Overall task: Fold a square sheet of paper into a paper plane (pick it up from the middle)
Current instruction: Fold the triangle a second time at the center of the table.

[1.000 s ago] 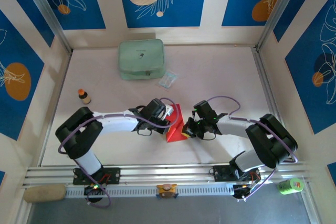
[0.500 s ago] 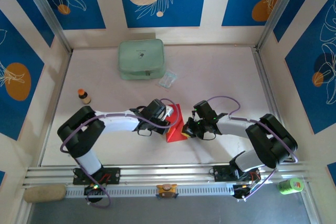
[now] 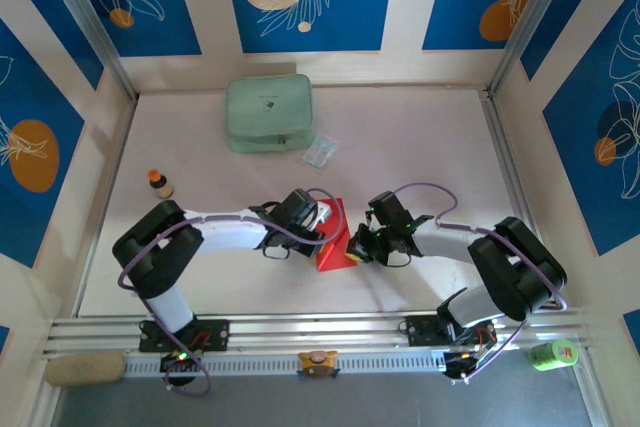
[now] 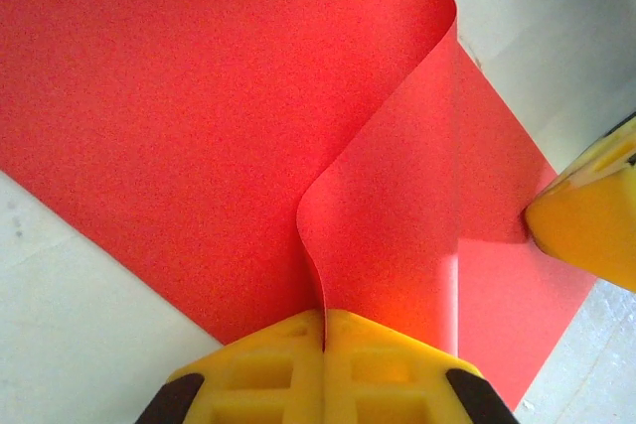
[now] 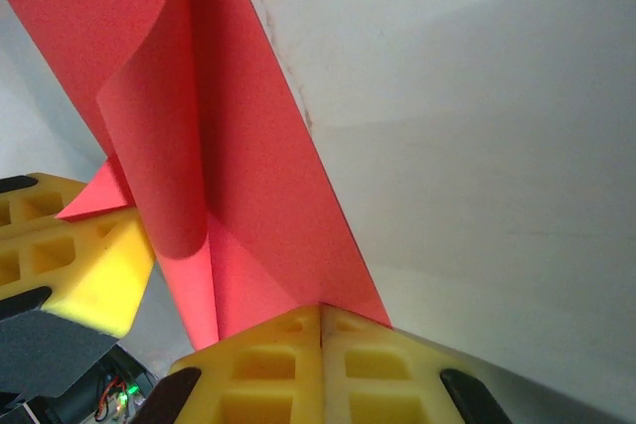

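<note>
**folds4fun:** Where's the red paper sitting, and what are your claws doing with it?

**me:** The red paper [image 3: 336,249] is on the table [image 3: 430,147], toward the near side, right between my two arms. The green pouch [image 3: 268,112] is well off at its 11 o'clock, with a clear packet [image 3: 320,152] just beside the pouch's 4 o'clock corner. My left claw [image 4: 323,330] is pinched fully closed on an edge of the paper, coming in from its 10 o'clock in the overhead view. My right claw [image 5: 320,320] is shut and pressing on top of it, at the 3 o'clock edge.

**folds4fun:** So is it lying flat?

**me:** Only partly. From my left wrist, a big part lies flat on the table, but a flap rises from the pinch and curls over softly, not pressed into a crease. A little bottle [image 3: 159,183] stands well apart, out at 10 o'clock.
</note>
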Controlling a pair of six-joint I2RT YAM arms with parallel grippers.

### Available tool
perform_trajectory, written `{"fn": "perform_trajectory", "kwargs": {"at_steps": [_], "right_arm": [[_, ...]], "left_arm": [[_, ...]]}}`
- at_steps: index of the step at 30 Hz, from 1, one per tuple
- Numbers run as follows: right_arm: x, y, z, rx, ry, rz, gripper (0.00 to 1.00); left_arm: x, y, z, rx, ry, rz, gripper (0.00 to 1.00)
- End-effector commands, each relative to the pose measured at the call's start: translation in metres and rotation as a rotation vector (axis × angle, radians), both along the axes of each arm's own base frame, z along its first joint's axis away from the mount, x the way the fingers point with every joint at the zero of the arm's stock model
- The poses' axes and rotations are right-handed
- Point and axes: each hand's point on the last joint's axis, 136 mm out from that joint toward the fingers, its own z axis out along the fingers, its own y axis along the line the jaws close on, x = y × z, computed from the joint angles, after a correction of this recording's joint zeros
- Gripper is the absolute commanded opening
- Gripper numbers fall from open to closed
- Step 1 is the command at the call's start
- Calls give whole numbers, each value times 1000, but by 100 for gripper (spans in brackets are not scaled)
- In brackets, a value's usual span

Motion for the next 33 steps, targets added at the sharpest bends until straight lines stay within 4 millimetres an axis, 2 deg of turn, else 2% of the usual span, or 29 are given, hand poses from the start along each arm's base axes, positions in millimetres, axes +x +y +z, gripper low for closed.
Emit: {"fn": "perform_trajectory", "kwargs": {"at_steps": [1,5,11,17,26,33], "right_arm": [[-13,-11,-10,-62,52,-5,0],[-9,-8,-3,-45,16,7,0],[7,4,26,32,-91,22,3],[19,29,49,163,-151,66,0],[38,50,50,199,-150,62,0],[41,53,34,171,-111,61,0]], "left_arm": [[3,3,-4,26,6,-5,0],[2,3,-5,26,11,-6,0],[0,3,-6,19,21,-5,0],[-2,3,-7,14,28,-1,0],[-3,3,-9,12,35,0,0],[-3,4,-10,15,38,0,0]]}}
